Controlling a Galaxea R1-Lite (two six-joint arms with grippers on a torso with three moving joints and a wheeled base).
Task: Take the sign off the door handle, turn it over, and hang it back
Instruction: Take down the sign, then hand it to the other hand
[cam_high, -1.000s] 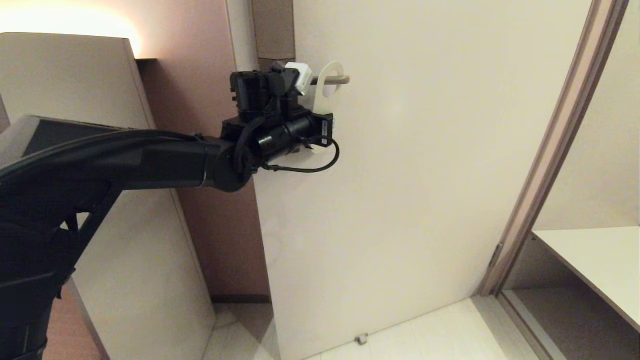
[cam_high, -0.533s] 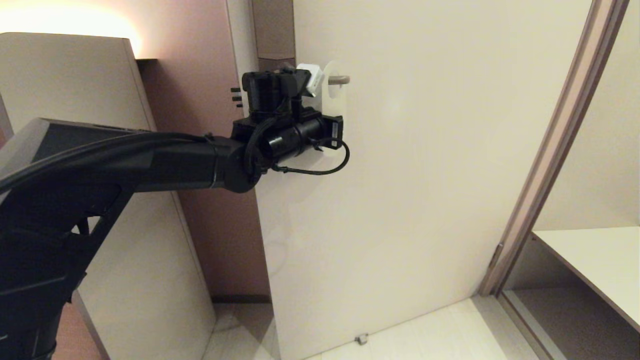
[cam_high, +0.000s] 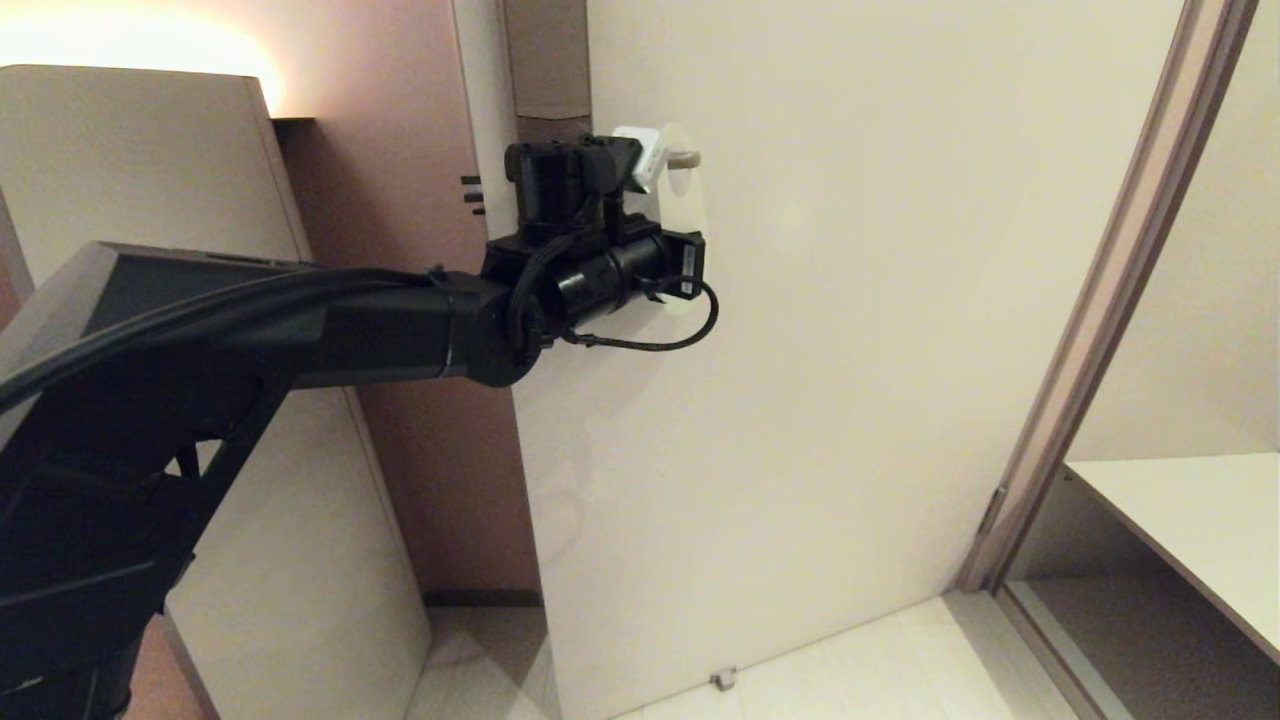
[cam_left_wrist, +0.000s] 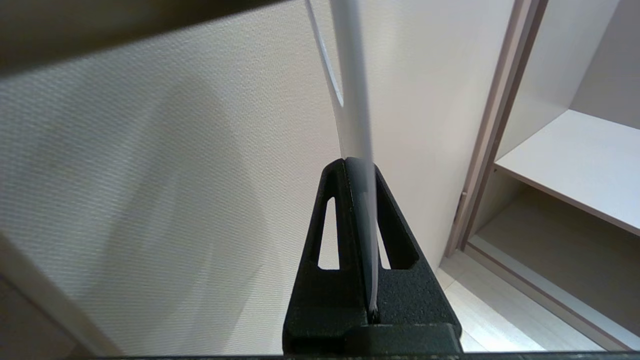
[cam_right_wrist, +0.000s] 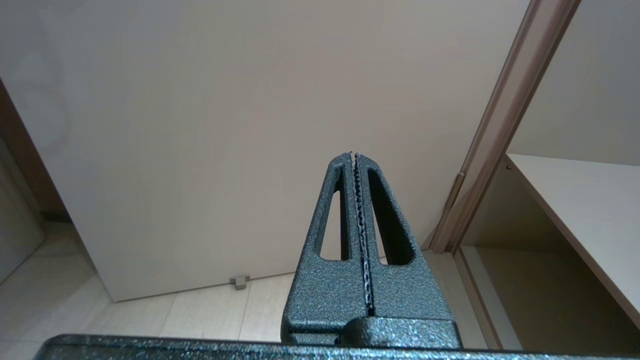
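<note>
- the sign (cam_high: 688, 205), white face out, sits with its oval hole at the tip of the door handle (cam_high: 686, 159), so it can slide along the lever.
- left gripper (cam_left_wrist: 357, 165) is clenched edge-on on the card's lower part, keeping it flat beside the door (cam_high: 850, 350).
- right gripper (cam_right_wrist: 355, 157), jaws pressed together on nothing, idles well away from the door's bottom.

The left end effector (cam_high: 655, 215) sits at the sign (cam_high: 688, 215) on the door handle (cam_high: 686, 158).
</note>
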